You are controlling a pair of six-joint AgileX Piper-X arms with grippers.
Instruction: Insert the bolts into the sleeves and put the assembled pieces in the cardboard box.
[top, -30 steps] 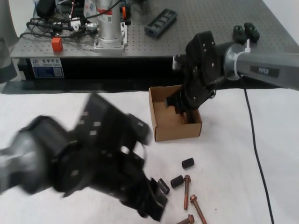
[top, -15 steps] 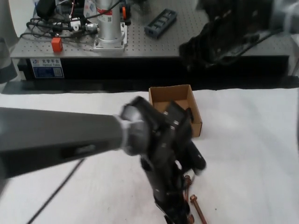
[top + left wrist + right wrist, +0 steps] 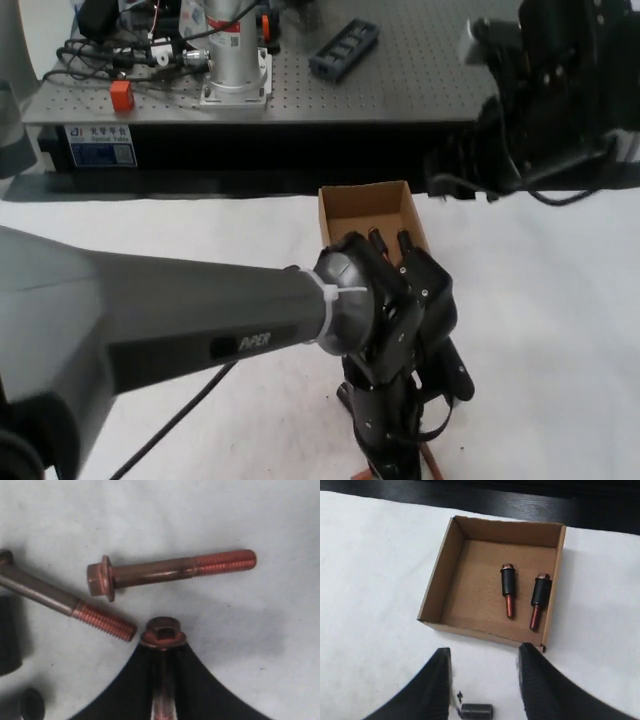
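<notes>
My left gripper is shut on a copper bolt, whose hex head sticks out past the fingertips. Two more copper bolts lie on the white cloth just beyond, with black sleeves beside them. In the high view the left arm's gripper is down at the near edge, in front of the cardboard box. My right gripper hangs open above the cloth near the box, which holds two assembled pieces. A black sleeve lies on the cloth below its fingers.
A raised metal breadboard bench with cables, an orange block and a black tray runs along the back. The right arm is held high at the back right. White cloth lies open to the right of the box.
The left arm swung from the near left across to the bolts in front of the box. The right arm lifted out of the box and pulled back to the upper right.
</notes>
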